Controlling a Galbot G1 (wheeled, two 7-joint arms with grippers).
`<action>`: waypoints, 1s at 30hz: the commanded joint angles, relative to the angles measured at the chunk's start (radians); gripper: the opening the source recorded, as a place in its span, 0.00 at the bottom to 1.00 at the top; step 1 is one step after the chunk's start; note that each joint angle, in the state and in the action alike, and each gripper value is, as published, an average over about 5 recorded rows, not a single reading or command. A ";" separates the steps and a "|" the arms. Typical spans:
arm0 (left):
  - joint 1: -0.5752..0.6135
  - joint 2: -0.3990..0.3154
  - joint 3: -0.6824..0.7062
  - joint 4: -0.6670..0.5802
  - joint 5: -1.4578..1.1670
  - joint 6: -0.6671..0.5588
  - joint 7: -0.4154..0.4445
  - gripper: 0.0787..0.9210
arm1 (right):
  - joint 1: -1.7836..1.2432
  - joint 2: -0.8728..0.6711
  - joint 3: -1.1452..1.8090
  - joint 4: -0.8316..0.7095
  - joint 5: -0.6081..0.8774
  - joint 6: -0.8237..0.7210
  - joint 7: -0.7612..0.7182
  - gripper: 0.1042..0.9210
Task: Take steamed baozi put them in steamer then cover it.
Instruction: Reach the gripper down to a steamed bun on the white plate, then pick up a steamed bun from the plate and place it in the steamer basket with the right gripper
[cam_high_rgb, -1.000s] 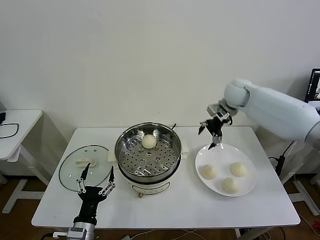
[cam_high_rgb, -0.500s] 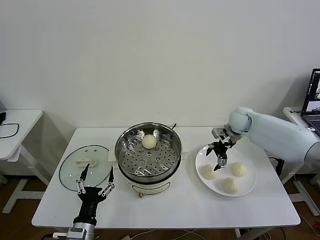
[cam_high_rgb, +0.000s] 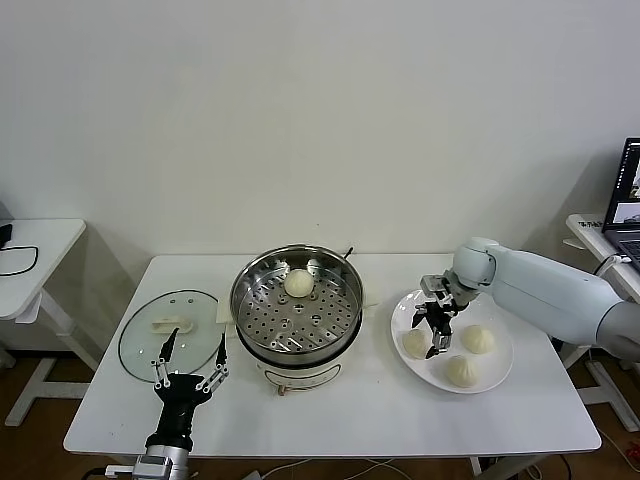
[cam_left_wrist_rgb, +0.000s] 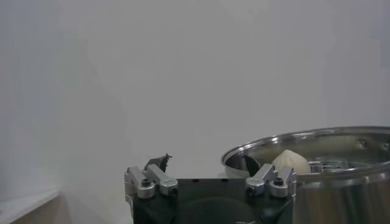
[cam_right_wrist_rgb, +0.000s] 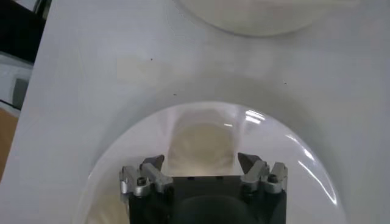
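Lower now, my right gripper (cam_high_rgb: 430, 328) hangs with its fingers spread over a steamed baozi (cam_high_rgb: 416, 343) on the plate (cam_high_rgb: 497, 373). My left gripper (cam_high_rgb: 190, 366) (parked, also spread) waits by the glass lid (cam_high_rgb: 170, 331), steamer (cam_high_rgb: 296, 305) between.

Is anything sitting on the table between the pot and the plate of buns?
Head view: only bare table between the pot and the plate; the pot's white handle pokes out on that side.

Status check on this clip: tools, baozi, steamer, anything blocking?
Right tool open, over the plate at nearest baozi. Left tool open, parked by the lid. One bun in steamer, three on plate. Nothing blocking.
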 joint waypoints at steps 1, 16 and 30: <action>0.000 -0.001 0.000 0.002 0.000 -0.001 0.000 0.88 | -0.021 0.001 0.003 -0.004 -0.007 -0.005 0.013 0.87; -0.006 0.002 0.001 -0.001 0.000 0.000 -0.002 0.88 | 0.093 -0.037 0.000 0.054 -0.012 0.006 -0.011 0.70; -0.009 0.011 0.014 -0.015 0.000 0.001 -0.002 0.88 | 0.606 0.102 -0.166 0.141 0.135 0.000 -0.206 0.69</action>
